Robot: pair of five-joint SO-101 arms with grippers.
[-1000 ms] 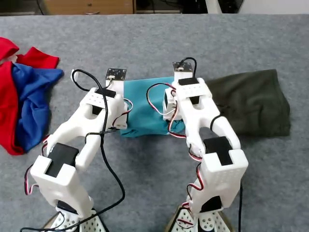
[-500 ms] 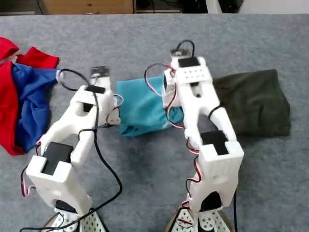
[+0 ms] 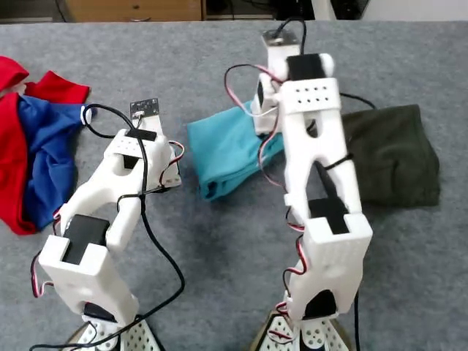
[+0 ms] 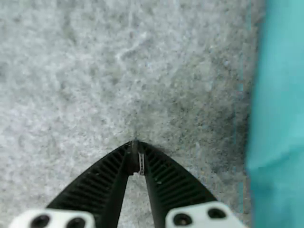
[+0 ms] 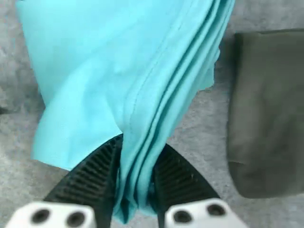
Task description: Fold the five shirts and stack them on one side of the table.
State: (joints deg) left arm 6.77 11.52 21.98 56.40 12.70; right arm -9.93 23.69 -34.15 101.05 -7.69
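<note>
Left arm: bent low, just left of the teal shirt (image 3: 227,150); left gripper (image 4: 137,159) pressed together, empty.
Right arm: stretched long over the teal shirt's right edge; right gripper (image 5: 137,148) pinching its bunched folds.
Surface: grey counter (image 3: 146,58); red shirt (image 3: 13,183) and blue shirt (image 3: 47,153) heaped far left of the teal; folded green shirt (image 3: 391,157) just right.
Change: right arm has extended and the teal shirt has skewed; left gripper has come off it.
</note>
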